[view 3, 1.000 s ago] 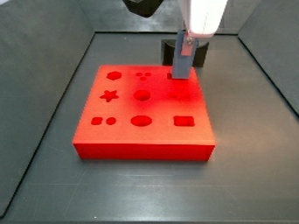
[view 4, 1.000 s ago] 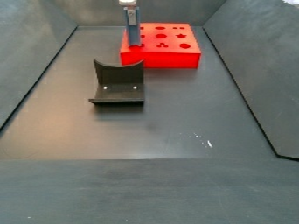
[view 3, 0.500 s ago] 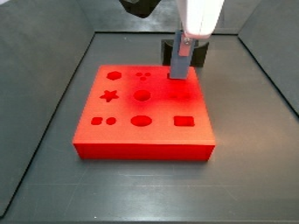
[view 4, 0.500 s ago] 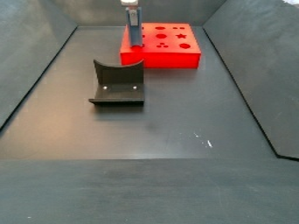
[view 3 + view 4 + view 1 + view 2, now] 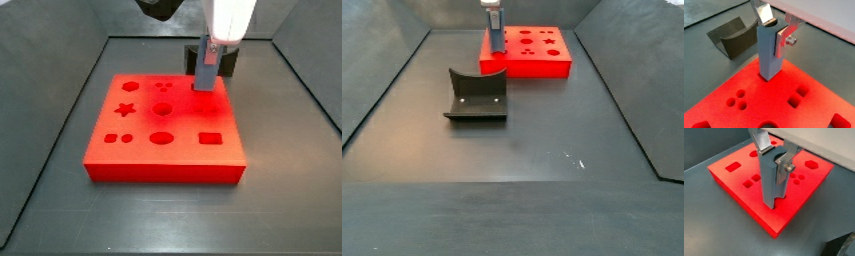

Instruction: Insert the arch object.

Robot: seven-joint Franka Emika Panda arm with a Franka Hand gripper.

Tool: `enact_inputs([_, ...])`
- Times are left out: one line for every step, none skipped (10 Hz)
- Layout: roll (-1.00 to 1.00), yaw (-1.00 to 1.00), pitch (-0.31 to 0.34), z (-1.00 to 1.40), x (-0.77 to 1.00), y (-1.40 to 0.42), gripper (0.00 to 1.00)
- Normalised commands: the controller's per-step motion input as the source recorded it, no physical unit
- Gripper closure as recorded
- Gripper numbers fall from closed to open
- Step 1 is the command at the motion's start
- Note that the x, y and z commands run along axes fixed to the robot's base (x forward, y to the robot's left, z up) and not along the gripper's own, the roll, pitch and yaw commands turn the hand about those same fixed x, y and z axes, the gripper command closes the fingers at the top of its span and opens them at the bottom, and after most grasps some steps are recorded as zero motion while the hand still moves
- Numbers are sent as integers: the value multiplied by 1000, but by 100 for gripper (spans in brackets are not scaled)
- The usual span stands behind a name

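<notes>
The arch object [image 5: 769, 52] is a tall blue-grey block with a semicircular notch. It stands upright in both wrist views [image 5: 769, 185]. My gripper [image 5: 774, 30] is shut on its upper part, one silver finger on each side, as the other wrist view also shows [image 5: 773, 160]. The block's lower end meets the red board [image 5: 784, 110] near a back corner. I cannot tell how deep it sits. In both side views the block [image 5: 209, 68] [image 5: 494, 38] stands at the board's edge under the gripper [image 5: 211, 48].
The red board [image 5: 160, 160] has several shaped holes: star, circles, square, hexagon. The dark fixture [image 5: 476, 95] stands on the grey floor beside the board, also in both wrist views [image 5: 734, 37] [image 5: 844, 245]. Dark walls enclose the floor.
</notes>
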Motion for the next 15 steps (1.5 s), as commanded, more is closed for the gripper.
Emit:
enact_inputs([0, 0, -26, -120, -106, 0, 100])
enact_inputs([0, 0, -27, -91, -89, 20, 100])
enact_inputs([0, 0, -34, -97, 0, 0, 100])
enact_inputs([0, 0, -31, -131, 0, 0, 100])
enact_inputs([0, 0, -33, -157, 0, 17, 100])
enact_inputs([0, 0, -19, -114, 0, 0, 100])
enact_inputs([0, 0, -23, -109, 0, 0, 100])
enact_inputs([0, 0, -14, -131, 0, 0, 100])
enact_inputs([0, 0, -16, -137, 0, 0, 100])
enact_inputs([0, 0, 0, -140, 0, 17, 100])
enact_inputs([-20, 0, 0, -80, 0, 94, 100])
enact_inputs([-41, 43, 0, -111, 0, 60, 100])
enact_inputs([-26, 77, -13, -157, 0, 0, 100])
enact_inputs([-10, 103, -30, -200, 0, 0, 100])
enact_inputs([0, 51, -19, -294, 0, 0, 100])
